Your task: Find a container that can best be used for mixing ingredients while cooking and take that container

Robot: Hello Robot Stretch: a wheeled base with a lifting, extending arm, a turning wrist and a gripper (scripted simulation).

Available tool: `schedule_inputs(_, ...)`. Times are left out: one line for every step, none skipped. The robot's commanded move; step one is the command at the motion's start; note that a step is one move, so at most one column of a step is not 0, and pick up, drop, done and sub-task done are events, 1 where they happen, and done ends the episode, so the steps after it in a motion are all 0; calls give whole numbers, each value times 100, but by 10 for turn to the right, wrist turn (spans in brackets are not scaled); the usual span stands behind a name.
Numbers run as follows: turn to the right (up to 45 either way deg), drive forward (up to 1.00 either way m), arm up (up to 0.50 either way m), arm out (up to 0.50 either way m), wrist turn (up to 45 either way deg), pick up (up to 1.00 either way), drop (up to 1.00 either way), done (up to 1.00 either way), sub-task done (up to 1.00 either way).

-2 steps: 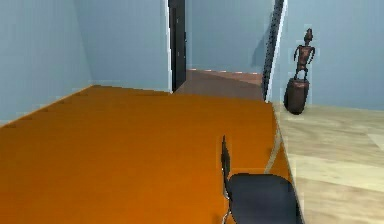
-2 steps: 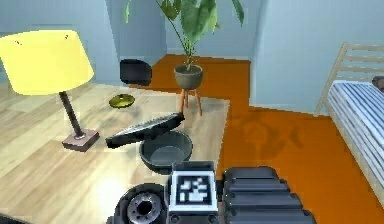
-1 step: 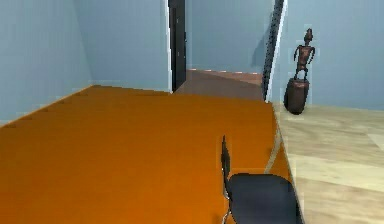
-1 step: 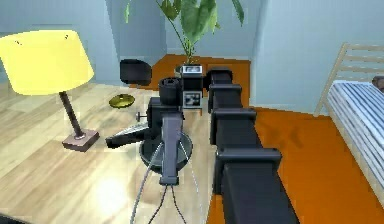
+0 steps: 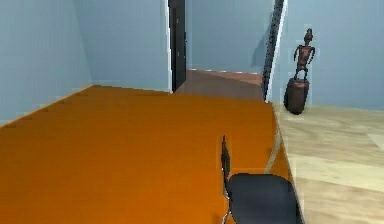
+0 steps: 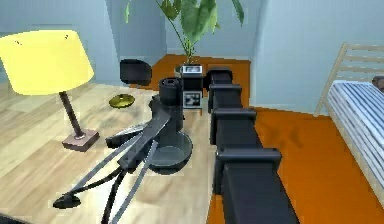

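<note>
On the light wooden table (image 6: pixel 40 165) in the arm side view lies a dark round bowl-like vessel (image 6: pixel 172 157). A small yellow-green dish (image 6: pixel 122 100) sits farther out on the same table. The dark arm (image 6: pixel 235 130) rises from the bottom edge to two white marked squares (image 6: pixel 190 85). Left of them is the gripper's dark body (image 6: pixel 168 98). The gripper (image 6: pixel 90 205) has thin fingers running down and left across the dark vessel and over the tabletop. It holds nothing.
A lamp (image 6: pixel 60 75) with a yellow shade stands on the table's left part. Beyond it are a dark chair (image 6: pixel 135 72), a potted plant (image 6: pixel 195 25) and a bed (image 6: pixel 360 115). The forward view has orange floor (image 5: pixel 120 150), a doorway (image 5: pixel 220 45), a dark statue (image 5: pixel 299 75) and a dark chair (image 5: pixel 255 190).
</note>
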Motion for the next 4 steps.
schedule_inputs(0, 0, 0, 0, 450, 0, 0, 0, 0)
schedule_inputs(0, 0, 0, 0, 450, 0, 0, 0, 0)
schedule_inputs(0, 0, 0, 0, 270, 0, 0, 0, 0)
schedule_inputs(0, 0, -24, 0, 0, 0, 0, 0, 0)
